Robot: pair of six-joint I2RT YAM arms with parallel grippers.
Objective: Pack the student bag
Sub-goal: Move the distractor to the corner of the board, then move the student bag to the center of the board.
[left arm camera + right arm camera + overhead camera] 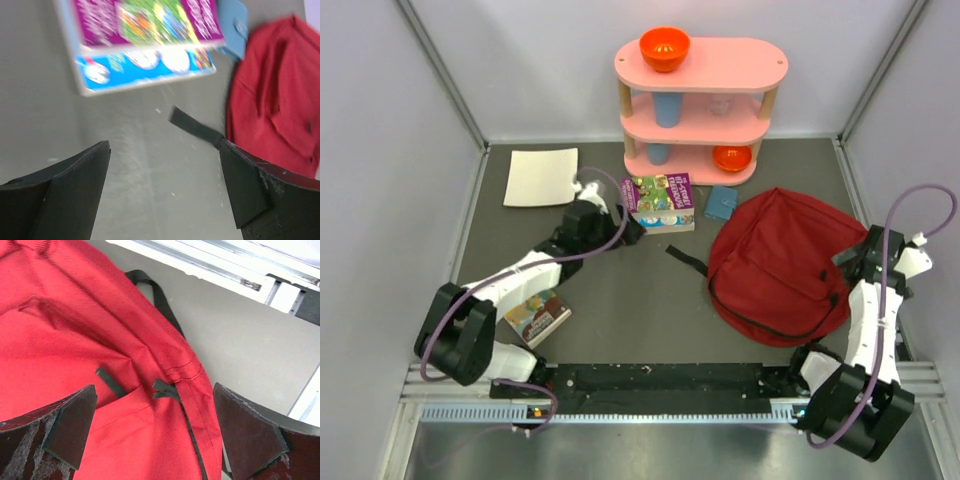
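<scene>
The red bag lay on the right side of the gray tabletop. The right tool was wide open just above it, holding nothing. The left tool was wide open too, near a bright book.

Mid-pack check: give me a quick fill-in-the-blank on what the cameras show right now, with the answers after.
1. The right gripper, jaws open, hangs over the student bag, whose fabric is ____.
2. The left gripper is open and holds ____.
3. The orange bowl on top of the pink shelf has a twin on the ____ tier.
Missing words: red; nothing; bottom.
</scene>
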